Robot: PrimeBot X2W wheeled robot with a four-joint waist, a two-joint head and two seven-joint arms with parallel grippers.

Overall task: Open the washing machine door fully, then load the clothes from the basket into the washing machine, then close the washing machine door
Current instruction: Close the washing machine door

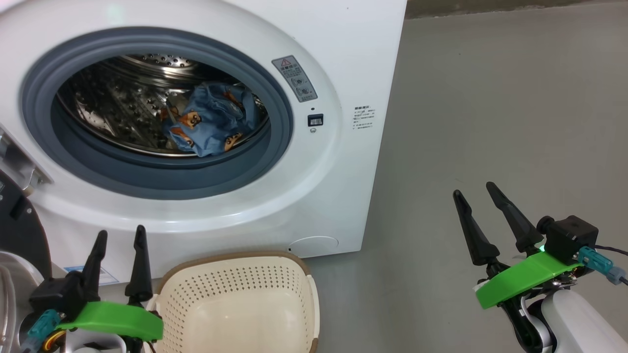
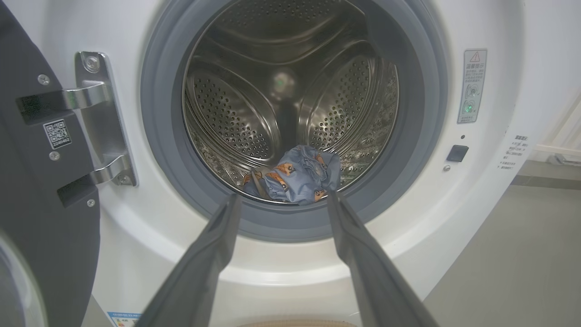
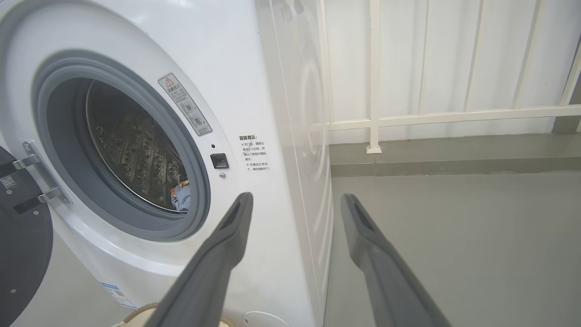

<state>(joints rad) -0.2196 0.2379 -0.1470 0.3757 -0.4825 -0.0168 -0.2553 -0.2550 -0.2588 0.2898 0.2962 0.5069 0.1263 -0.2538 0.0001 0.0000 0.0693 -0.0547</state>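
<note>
The white washing machine (image 1: 343, 44) stands with its round mouth uncovered. Its black washing machine door (image 2: 41, 190) is swung out to the left on a metal hinge (image 2: 97, 120). The light blue bear-print clothes (image 1: 211, 120) lie in a heap inside the steel drum (image 2: 290, 177). Below the machine sits the cream basket (image 1: 240, 304), with nothing in it. My left gripper (image 1: 121, 234) is open, just left of the basket and in front of the machine. My right gripper (image 1: 473, 189) is open over the floor at the right, holding nothing.
Grey floor (image 1: 490, 122) spreads to the right of the machine. A white railing (image 3: 435, 116) and a low kerb run along the far wall behind it. The door's edge (image 1: 19, 230) stands close to my left arm.
</note>
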